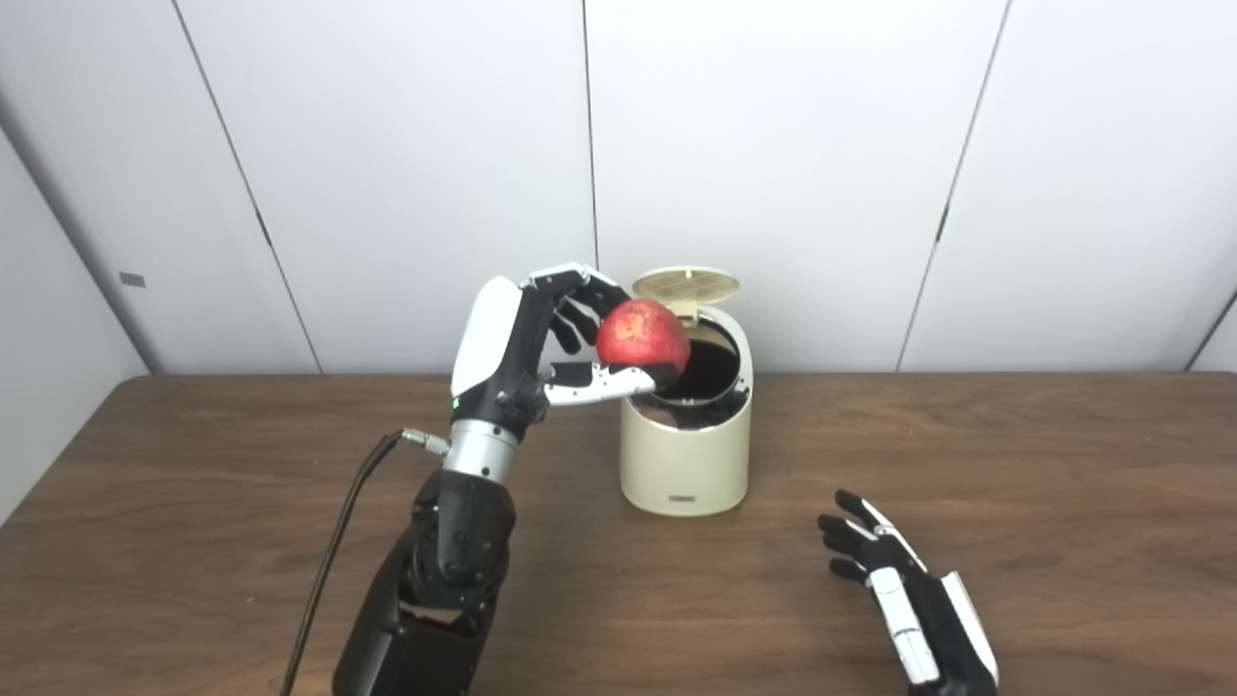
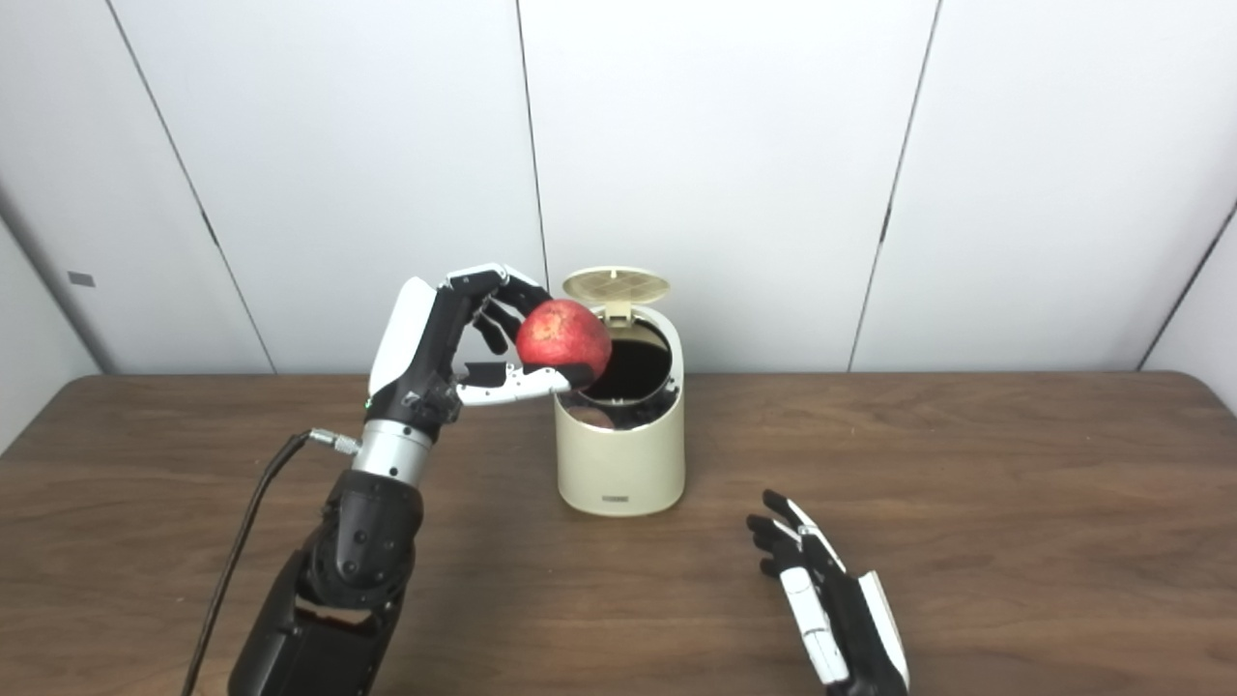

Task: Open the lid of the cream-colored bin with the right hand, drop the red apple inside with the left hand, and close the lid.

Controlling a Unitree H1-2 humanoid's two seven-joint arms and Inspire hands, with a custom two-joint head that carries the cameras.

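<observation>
The red apple sits clamped in our left hand, held at the left rim of the cream-colored bin, partly over its dark opening. Our fingers curl over the top and back of the fruit while the thumb props it from below, so the grasp looks firm. The lid stands tipped up at the back of the bin, so step 1 of the task appears done and we are in step 2, the drop.

Our right hand rests low near the wooden table, well apart from the bin on its right front side, holding nothing, with its fingers spread.

As we judge it, the next move calls for carrying the apple a little further right until it is centred over the opening, then letting the fingers part so it falls clear of the rim. The apple looks nearly as wide as the mouth, so a drop from off-centre could catch on the edge. After that we would need the left hand withdrawn before the lid is pushed down.
</observation>
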